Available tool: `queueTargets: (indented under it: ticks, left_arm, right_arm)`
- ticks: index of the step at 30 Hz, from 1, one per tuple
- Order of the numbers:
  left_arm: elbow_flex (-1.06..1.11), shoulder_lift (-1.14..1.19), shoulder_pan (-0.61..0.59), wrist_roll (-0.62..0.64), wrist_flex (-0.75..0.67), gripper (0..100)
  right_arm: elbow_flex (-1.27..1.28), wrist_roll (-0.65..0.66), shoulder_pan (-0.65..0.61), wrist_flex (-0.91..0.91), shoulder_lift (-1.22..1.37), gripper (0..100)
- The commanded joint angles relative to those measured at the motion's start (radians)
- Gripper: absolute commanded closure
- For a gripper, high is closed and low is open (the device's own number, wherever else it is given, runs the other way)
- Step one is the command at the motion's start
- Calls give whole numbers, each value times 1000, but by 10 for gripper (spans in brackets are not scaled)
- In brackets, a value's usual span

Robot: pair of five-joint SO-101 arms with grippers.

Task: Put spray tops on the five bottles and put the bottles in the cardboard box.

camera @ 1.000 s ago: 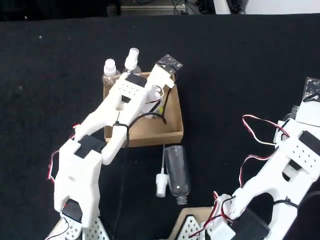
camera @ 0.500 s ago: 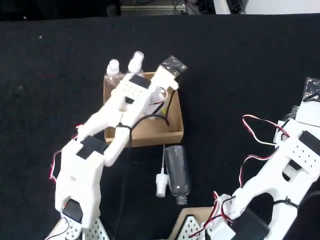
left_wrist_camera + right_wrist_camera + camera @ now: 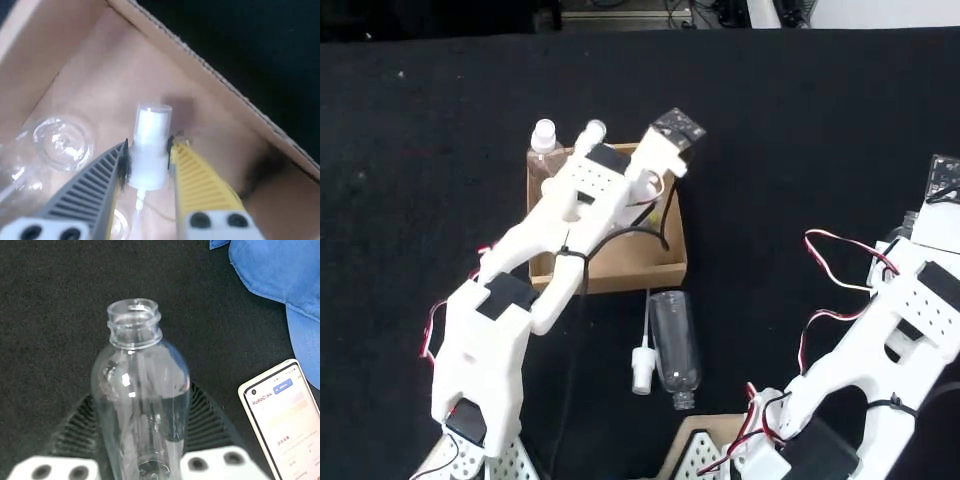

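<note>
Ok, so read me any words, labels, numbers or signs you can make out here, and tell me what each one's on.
Phone: lines of print on its lit screen, too small and cut off at the edge to read reliably.
Clear bottle in the right gripper: no label.
Spray top in the left gripper: plain white, no marking.
Cardboard box: no print visible.

Matt black cloth, faintly fuzzy, over the table (image 3: pixel 820 120). Dull brown cardboard box (image 3: pixel 665 262) with a rough corrugated edge. Smooth white plastic spray top (image 3: pixel 149 142) between ribbed plastic fingers (image 3: pixel 90 200) of the left hand (image 3: pixel 147 152), one grey, one yellow. Clear glossy plastic bottle (image 3: pixel 142 390), bright with glints, in the dark ribbed plastic of the right hand (image 3: pixel 145 425). Smooth white plastic arm shells (image 3: pixel 560 215). Soft blue cloth (image 3: pixel 270 270); glossy-screened phone (image 3: pixel 280 410).
</note>
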Motion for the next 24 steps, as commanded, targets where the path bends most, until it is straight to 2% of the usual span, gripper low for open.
queueTargets:
  ticks: [1,11,19,24]
  left_arm:
    - [-163,-104,2,-9,94,916]
    - [-539,-163,22,-6,310,920]
    - [-952,-201,84,2,433,920]
    - [-1122,-204,94,121,430,920]
  right_arm:
    - [-62,2,18,-26,-7,987]
    - [-74,-2,-15,-18,-16,987]
    - [-111,-135,-140,-18,-28,987]
    - [-111,-198,-250,46,-148,987]
